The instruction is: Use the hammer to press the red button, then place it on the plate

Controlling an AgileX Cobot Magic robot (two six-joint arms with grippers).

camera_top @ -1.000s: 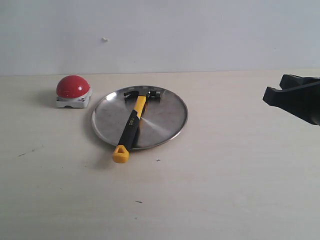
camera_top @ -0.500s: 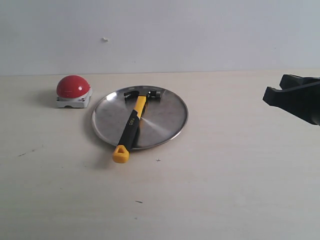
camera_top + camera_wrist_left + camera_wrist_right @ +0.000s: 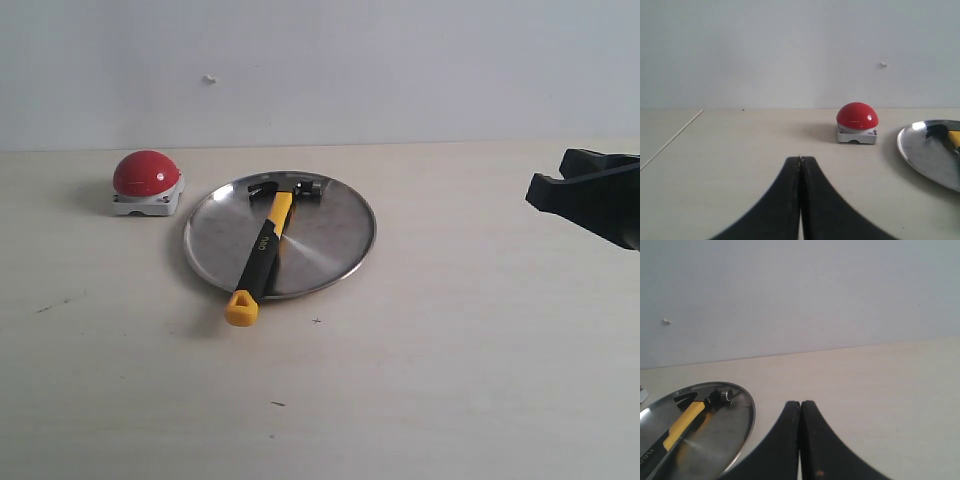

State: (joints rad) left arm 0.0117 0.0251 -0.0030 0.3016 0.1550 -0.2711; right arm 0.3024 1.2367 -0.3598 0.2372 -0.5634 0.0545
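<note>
The hammer [image 3: 265,245] lies across the silver plate [image 3: 330,235], dark head at the far rim, yellow loop hanging over the near rim onto the table. The red button [image 3: 146,173] on its grey base stands just left of the plate. My right gripper [image 3: 545,185] hovers at the far right, well apart from the plate, shut and holding nothing. In the right wrist view that gripper [image 3: 800,402] shows closed fingers beside the plate [image 3: 742,427] and the hammer [image 3: 687,420]. My left gripper [image 3: 801,158] is shut and empty, with the red button [image 3: 857,116] and plate [image 3: 920,150] ahead.
A pale wooden table [image 3: 450,380] runs back to a plain white wall [image 3: 400,70]. A few small dark specks [image 3: 277,404] dot the tabletop near the front.
</note>
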